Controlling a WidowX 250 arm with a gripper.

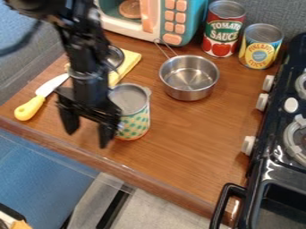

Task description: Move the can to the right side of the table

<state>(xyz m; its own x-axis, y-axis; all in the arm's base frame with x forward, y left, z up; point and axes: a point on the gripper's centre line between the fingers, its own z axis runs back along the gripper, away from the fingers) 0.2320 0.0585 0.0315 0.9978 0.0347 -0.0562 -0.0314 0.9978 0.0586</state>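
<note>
Dotted can [135, 121] stands upright on the brown wooden table [191, 147], to the left of the metal saucepan [189, 78] and nearer the front edge than it; the black gripper [88, 135] hangs at the can's left, farther from the saucepan, its jaws wide apart with nothing held, one finger right by the can, though whether they touch I cannot tell; brown wood shows from the saucepan's near side down to the front edge, and from its right side across to the stove [270, 143], whose knobs line that border; behind and right of the saucepan stand a red-labelled can [223, 31] and a yellow-and-blue can [261, 47]; a yellow-handled knife [39, 97] lies well left of the saucepan.
</note>
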